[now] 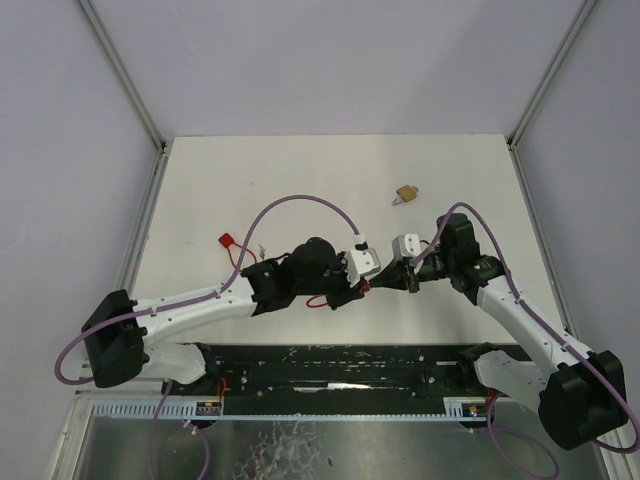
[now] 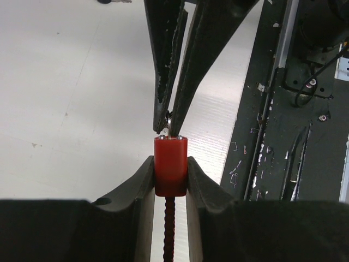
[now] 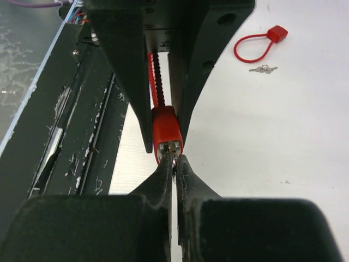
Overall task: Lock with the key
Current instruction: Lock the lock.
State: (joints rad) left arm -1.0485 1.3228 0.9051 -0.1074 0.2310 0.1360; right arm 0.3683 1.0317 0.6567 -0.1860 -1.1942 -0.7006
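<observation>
Between the left fingers (image 2: 139,183), clenched from both sides: red lock body (image 2: 170,164), keyway end pointing away from the palm, ribbed red cable (image 2: 169,229) trailing back between the fingers. Right at that keyway end, pinched tight in the tips of the right fingers (image 3: 191,188): small silver key (image 3: 173,156), touching the face of the lock. Depth of the blade in the keyway: cannot tell, hidden behind the fingertips in both wrist views. All of it held up off the surface (image 1: 300,180), tips of one pair of fingers meeting tips of the other.

Judged as mid-task. Done, by the look of it: lock picked up and steadied, key picked up and brought to the keyway. Left to do, apparently: pushing the key fully home if not there yet, twisting it to lock, then letting go. No telling from these views about the cable's free end, seated in the body or not, so possibly that too.

Well apart from both pairs of fingers, out beyond the left ones: second red cable lock (image 1: 226,240), spare keys (image 1: 262,250) just beside it. Beyond the right ones, also well apart: brass padlock (image 1: 405,193).
</observation>
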